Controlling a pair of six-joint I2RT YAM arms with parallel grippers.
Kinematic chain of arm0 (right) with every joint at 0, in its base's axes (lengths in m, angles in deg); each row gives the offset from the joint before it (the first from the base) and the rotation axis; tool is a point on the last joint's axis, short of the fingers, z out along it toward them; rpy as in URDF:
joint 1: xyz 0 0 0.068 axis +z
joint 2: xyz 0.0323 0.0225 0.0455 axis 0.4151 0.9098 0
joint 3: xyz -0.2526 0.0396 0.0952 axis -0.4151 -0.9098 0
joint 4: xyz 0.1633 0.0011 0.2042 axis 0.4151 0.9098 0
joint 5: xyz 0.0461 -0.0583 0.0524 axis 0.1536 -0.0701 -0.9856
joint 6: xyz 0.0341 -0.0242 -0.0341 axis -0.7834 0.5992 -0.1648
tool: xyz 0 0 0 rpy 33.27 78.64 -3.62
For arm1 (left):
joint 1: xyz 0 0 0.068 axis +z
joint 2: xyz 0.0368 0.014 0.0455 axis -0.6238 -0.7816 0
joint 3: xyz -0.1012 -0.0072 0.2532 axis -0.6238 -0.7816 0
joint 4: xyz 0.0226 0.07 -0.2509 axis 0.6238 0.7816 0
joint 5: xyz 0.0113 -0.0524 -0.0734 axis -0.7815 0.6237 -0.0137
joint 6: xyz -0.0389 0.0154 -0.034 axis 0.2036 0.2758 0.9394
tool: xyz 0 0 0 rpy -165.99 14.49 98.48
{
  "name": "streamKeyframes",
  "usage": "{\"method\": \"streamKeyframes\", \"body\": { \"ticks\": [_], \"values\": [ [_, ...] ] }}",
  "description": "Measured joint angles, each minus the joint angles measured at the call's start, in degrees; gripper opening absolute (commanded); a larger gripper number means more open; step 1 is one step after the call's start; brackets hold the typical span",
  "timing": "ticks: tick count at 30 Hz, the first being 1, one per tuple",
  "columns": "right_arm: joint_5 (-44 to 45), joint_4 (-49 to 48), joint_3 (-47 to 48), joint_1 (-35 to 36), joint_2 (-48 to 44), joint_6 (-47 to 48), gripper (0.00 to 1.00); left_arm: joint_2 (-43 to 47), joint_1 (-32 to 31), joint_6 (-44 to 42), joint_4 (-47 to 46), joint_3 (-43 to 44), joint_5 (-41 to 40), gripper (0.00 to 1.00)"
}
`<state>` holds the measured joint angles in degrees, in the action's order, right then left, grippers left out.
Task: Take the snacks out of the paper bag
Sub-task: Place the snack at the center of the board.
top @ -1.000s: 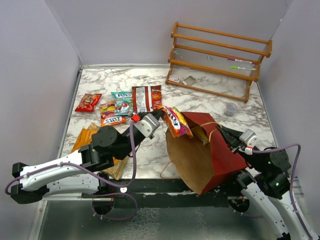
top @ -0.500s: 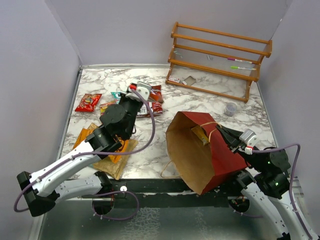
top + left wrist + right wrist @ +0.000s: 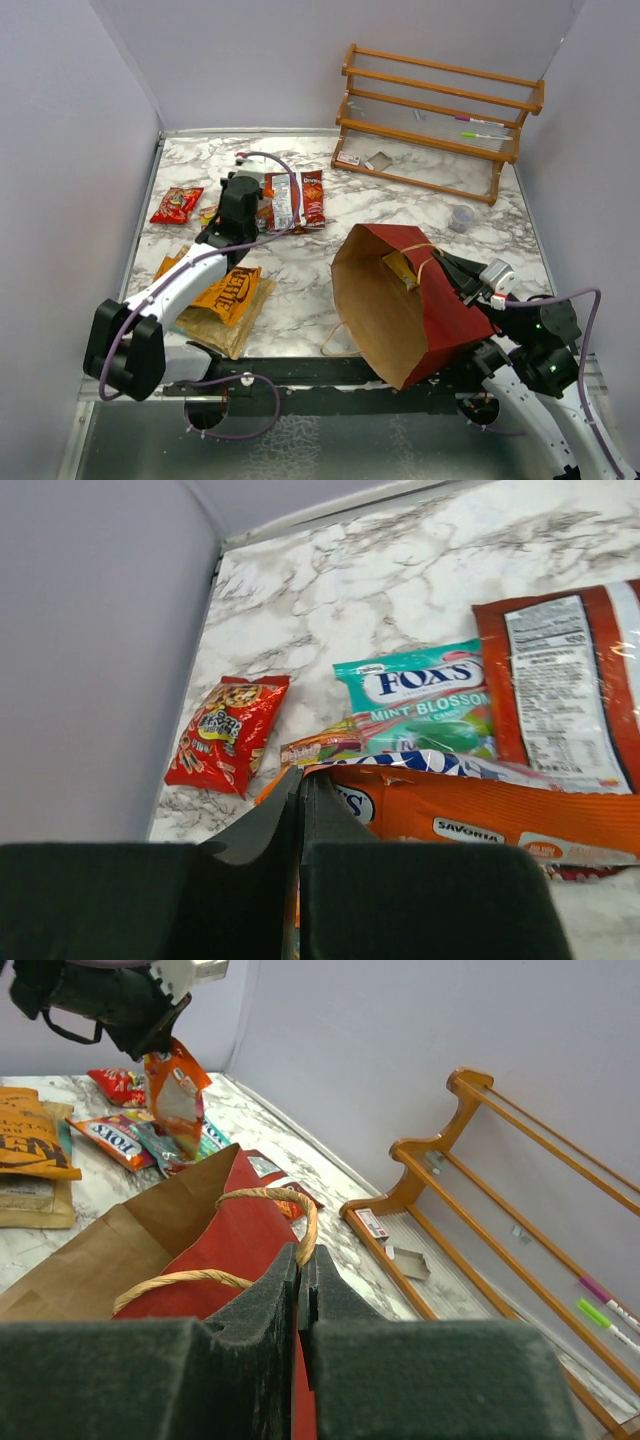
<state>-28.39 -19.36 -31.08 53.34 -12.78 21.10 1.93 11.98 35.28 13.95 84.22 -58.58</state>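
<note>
The red paper bag lies tilted at the front right, its brown mouth facing left. My right gripper is shut on the bag's twisted handle; it also shows in the top view. My left gripper is shut on an orange Fox's packet and holds it just above the snacks at the back left. The right wrist view shows that packet hanging from the left gripper. On the table lie a red packet, a teal Fox's packet, a red-and-white chip packet and an orange chip bag.
An orange wooden rack stands at the back right with a white card at its foot. A small clear cup stands beyond the bag. A flat brown paper piece lies under the orange chip bag. Grey walls close in left, back and right.
My left arm has swung from the bag's mouth to the back left, carrying the orange Fox's packet over the other snacks. The right gripper and the bag have not moved.
</note>
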Motion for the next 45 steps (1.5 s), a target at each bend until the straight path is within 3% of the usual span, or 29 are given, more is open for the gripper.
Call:
{"method": "streamKeyframes", "body": {
  "ticks": [4,8,14,18,23,29,31,35,36,39,45],
  "values": [
    [0.0,-0.5,-0.3,0.0,-0.1,-0.2,0.02,-4.5,4.3,2.6,-0.8,3.9,0.8,0.0],
    [0.0,-0.6,-0.4,0.0,-0.1,-0.2,0.02,-8.4,4.8,0.1,-7.7,7.6,1.7,0.0],
    [0.0,-0.6,-0.4,0.0,-0.1,-0.2,0.02,-15.6,5.7,-6.3,-18.4,4.6,2.3,0.0],
    [0.0,-0.6,-0.5,0.0,-0.2,-0.2,0.02,-18.7,7.0,-6.8,-18.6,-0.2,1.6,0.0],
    [0.0,-0.8,-0.7,0.0,-0.2,-0.2,0.02,-21.2,7.5,-6.1,-18.3,0.1,0.3,0.0],
    [0.0,-0.8,-0.8,0.0,-0.5,-0.2,0.02,-23.9,7.4,-4.4,-18.6,2.8,-6.6,0.0],
    [0.0,-0.8,-0.8,0.0,-0.7,-0.3,0.02,-23.9,7.4,-3.8,-18.6,2.8,-8.1,0.08],
    [0.0,-0.8,-0.8,0.0,-0.8,-0.3,0.02,-23.7,7.4,-2.2,-18.2,2.9,-9.9,0.53],
    [0.0,-0.8,-0.8,0.0,-0.8,-0.3,0.02,-23.4,7.4,-1.5,-18.0,2.9,-10.1,0.61],
    [0.0,-0.8,-0.9,0.0,-0.8,-0.3,0.02,-20.5,7.2,0.4,-16.9,2.9,-10.4,0.71],
    [0.0,-0.8,-1.0,0.0,-0.4,-0.3,0.02,-6.8,5.2,3.7,-17.2,2.5,-8.2,0.77]
  ]
}}
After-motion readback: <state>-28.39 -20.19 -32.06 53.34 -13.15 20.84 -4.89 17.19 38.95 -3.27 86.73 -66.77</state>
